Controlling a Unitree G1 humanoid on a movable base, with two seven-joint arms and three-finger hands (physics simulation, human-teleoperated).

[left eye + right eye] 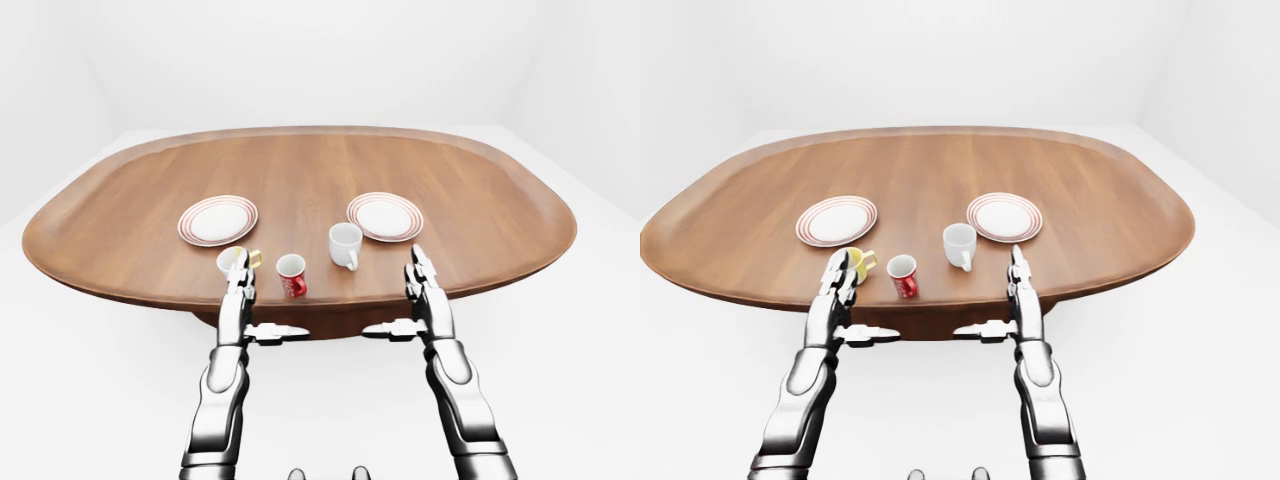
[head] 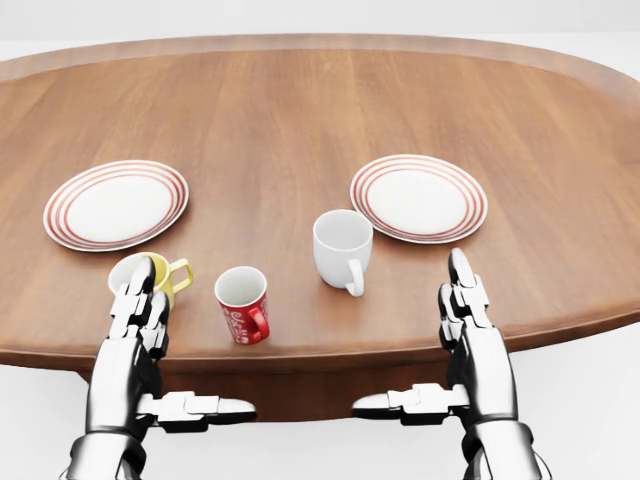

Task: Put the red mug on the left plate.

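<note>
The red mug [image 2: 242, 303] stands upright near the bottom edge of the wooden table [image 2: 300, 110], handle turned toward me. The left plate [image 2: 116, 204], white with red rings, lies up and to the left of it, empty. My left hand [image 2: 145, 320] is open, fingers straight, just left of the red mug and apart from it. It covers part of a yellow mug [image 2: 170, 272]. My right hand [image 2: 468, 310] is open too, at the table's edge right of a white mug [image 2: 342, 248], holding nothing.
A second red-ringed plate [image 2: 419, 197] lies at the right, above the white mug. The table is a large oval. White floor and walls surround it.
</note>
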